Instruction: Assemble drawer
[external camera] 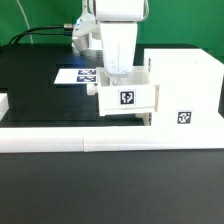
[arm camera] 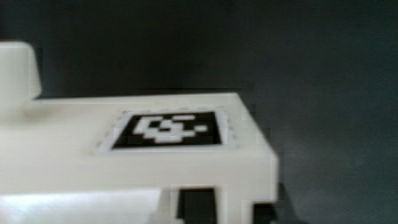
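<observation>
**Tray nosing into the shell**

My gripper [external camera: 118,72] sits pinched shut at frame centre, its fingertips down at the small tray [external camera: 127,97], though I can't tell whether it grips the wall. The tray's tagged front faces the camera, its long axis running sideways into the tall shell [external camera: 185,85] at right. Marker board [external camera: 76,75] lies behind; border rail [external camera: 60,139] in front.

Both views are small and soft. The exterior view is evenly and brightly lit; white plastic glares, nearly washing out against the dark table [external camera: 40,85], with only faint shadows. The wrist view is dimmer and blurred, its tag [arm camera: 171,130] smeared.
</observation>
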{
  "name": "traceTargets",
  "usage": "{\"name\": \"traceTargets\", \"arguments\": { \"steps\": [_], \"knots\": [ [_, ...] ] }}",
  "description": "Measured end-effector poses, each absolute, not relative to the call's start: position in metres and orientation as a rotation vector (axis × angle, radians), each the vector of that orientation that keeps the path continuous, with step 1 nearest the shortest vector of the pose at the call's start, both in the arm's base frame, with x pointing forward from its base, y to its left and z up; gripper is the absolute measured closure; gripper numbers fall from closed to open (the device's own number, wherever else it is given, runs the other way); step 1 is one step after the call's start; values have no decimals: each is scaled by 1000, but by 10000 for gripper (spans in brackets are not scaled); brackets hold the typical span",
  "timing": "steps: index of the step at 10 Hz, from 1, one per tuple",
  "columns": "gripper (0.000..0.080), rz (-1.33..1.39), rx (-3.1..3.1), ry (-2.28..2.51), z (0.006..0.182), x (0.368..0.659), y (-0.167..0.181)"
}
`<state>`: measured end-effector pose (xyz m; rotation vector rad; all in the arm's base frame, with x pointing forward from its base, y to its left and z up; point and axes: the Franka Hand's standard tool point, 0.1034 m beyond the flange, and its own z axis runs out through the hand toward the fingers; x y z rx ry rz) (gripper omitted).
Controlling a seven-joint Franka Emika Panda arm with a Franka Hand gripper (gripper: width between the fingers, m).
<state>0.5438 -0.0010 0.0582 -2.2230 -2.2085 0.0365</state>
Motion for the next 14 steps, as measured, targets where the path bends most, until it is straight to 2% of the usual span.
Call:
{"name": "traceTargets", "arguments": {
  "steps": [14],
  "knots": [
    [757,38,-2209,-2218,56,543,1]
  ]
}}
